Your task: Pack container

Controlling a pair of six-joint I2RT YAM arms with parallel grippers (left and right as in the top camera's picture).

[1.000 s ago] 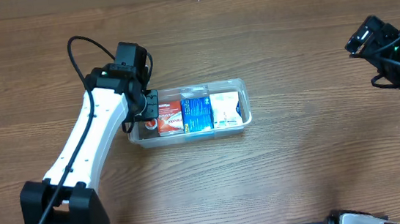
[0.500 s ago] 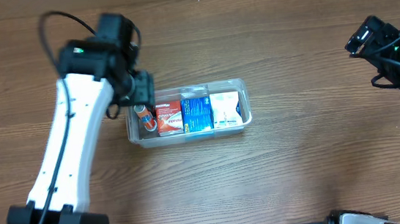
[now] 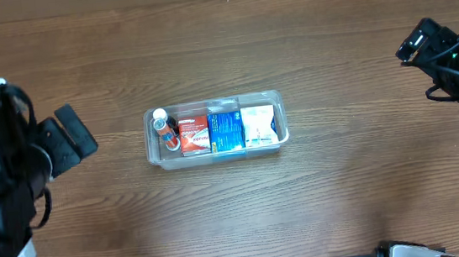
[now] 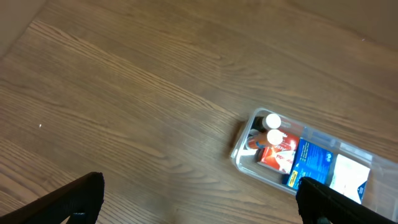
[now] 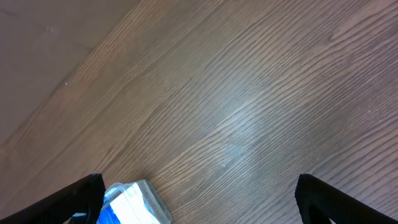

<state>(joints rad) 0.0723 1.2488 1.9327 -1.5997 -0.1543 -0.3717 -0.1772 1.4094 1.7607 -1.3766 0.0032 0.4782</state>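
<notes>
Since the tub holds most of what there is to list, it comes first: one container (image 3: 155, 155), clear plastic, shallow, rectangular with rounded corners and a rim, lying lengthwise near the middle of the table (image 3: 321, 204), touched by neither arm. Contents, from its left end to its right: one small tube or bottle (image 3: 163, 126) with a white cap and orange body against the left wall, though the left wrist view shows two white caps there and I cannot tell whether they belong to one item or two; one red box (image 3: 195, 135); one blue box (image 3: 226, 130); one white box (image 3: 259, 123) at the right end. The boxes sit side by side, touching, and fill the tub's width. Left gripper (image 3: 68, 142): well apart from the tub toward the table's left edge, blurred overhead; its fingers (image 4: 78, 198) stand wide apart with nothing between them. Right gripper (image 3: 420, 43): raised at the far right, well away from the tub; its fingers (image 5: 78, 198) also spread wide and empty. Surface: brown wood-grain tabletop. Along its far edge runs a paler strip that I cannot make out.
</notes>
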